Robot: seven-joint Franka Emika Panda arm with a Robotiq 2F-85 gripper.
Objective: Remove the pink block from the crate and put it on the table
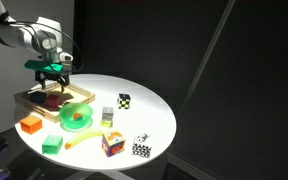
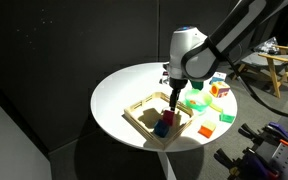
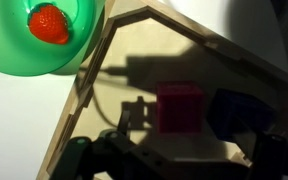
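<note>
The pink block (image 3: 179, 108) lies inside the crate (image 3: 194, 40), a light-wood tray with a low rim, right beside a blue block (image 3: 239, 112). In an exterior view the pink block (image 2: 161, 128) sits near the crate's (image 2: 142, 108) front corner. My gripper (image 3: 179, 165) hangs above the crate's inside, open, with nothing between its fingers (image 3: 79, 160); the pink block lies just ahead of them, apart. Both exterior views show the gripper (image 1: 52, 72) (image 2: 173, 97) over the crate (image 1: 34, 103) on the round white table (image 1: 149, 118).
A green bowl (image 3: 44, 35) holding a red strawberry (image 3: 50, 22) touches the crate's side. On the table stand an orange block (image 1: 29, 125), a green block (image 1: 52, 144), a multicoloured cube (image 1: 112, 143) and two chequered cubes (image 1: 124, 100) (image 1: 141, 148).
</note>
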